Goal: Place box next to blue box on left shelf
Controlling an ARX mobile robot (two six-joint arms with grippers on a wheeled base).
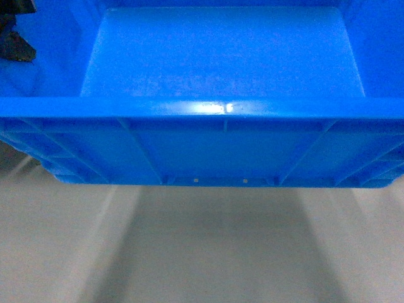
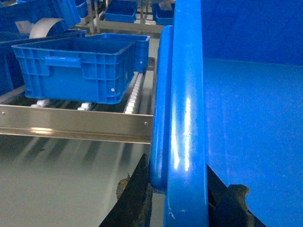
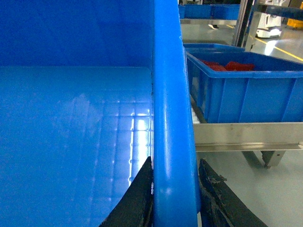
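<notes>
Above grey floor (image 1: 208, 252), each hand, left (image 2: 175, 189) and right (image 3: 174, 189), clamps the box (image 1: 221, 63) rim.

The box (image 2: 189, 118) sits between the left tool (image 2: 177, 194) and right tool (image 3: 174, 189); ahead-left of the left tool, a crate (image 2: 75, 68) rests on the left shelf (image 2: 75, 124).

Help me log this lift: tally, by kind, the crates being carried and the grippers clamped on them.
Large bright-blue ribbed plastic crate: 1
Black grippers clamped on its rim, left gripper and right gripper: 2
Total: 3
</notes>
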